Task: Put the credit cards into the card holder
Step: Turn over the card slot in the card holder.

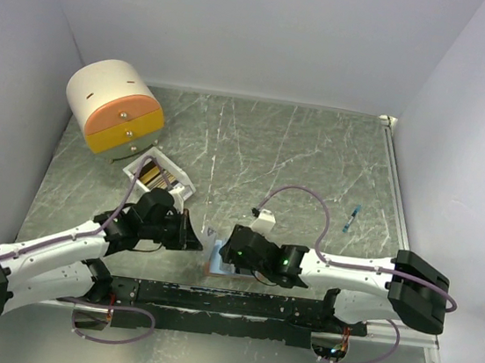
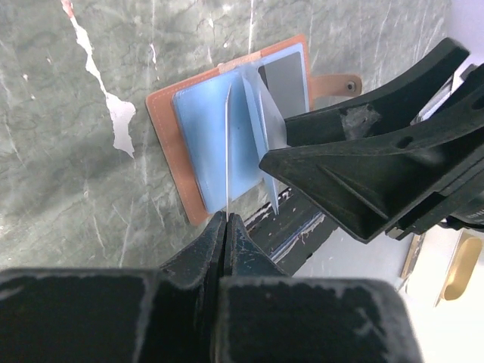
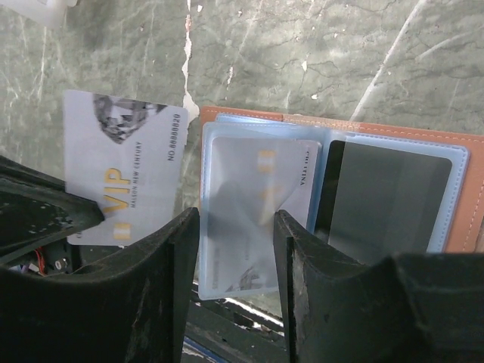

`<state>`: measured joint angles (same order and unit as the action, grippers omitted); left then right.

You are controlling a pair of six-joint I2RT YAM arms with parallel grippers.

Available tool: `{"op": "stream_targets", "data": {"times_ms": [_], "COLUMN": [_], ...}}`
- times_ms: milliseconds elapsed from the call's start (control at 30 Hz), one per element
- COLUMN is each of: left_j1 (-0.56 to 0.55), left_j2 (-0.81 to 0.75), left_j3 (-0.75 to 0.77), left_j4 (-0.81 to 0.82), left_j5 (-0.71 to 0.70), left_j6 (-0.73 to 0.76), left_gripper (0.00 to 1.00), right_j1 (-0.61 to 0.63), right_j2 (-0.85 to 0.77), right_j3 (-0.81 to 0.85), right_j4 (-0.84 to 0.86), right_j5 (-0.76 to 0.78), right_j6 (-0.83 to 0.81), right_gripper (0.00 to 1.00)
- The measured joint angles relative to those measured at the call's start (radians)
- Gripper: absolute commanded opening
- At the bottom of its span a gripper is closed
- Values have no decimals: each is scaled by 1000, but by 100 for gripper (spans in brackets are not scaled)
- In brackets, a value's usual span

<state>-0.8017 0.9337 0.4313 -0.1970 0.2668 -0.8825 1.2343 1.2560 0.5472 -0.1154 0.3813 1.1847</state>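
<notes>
The card holder lies open on the table, salmon-brown outside and pale blue inside, with a dark card in its right pocket. My left gripper is shut on a pale grey VIP credit card, seen edge-on in the left wrist view, standing over the holder's blue inside. My right gripper is open, its fingers on either side of a clear pocket leaf with a card showing behind it. From above, both grippers meet over the holder at the near table edge.
A small white open box with more cards stands behind my left arm. A round cream-and-orange drawer unit is at the back left. A small blue pen lies to the right. The black base rail runs just before the holder.
</notes>
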Motion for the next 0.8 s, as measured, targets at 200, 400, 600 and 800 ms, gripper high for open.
{"op": "stream_targets", "data": {"times_ms": [200, 400, 600, 800], "left_j1": [0, -1, -6, -17], "left_j2": [45, 78, 98, 111], "left_j3": [-27, -59, -83, -83], "left_j4": [64, 167, 238, 291], "left_j5": [40, 100, 138, 156], "left_j6": [-22, -59, -92, -113], "left_gripper": [7, 7, 7, 7], "right_j1": [-8, -15, -15, -16], "right_j2": [-22, -27, -32, -100], "right_j3": [-17, -19, -17, 3], "right_j4": [24, 44, 16, -96], "right_j5": [-14, -29, -26, 2], "right_j6": [0, 0, -6, 0], "right_gripper": [44, 53, 63, 62]}}
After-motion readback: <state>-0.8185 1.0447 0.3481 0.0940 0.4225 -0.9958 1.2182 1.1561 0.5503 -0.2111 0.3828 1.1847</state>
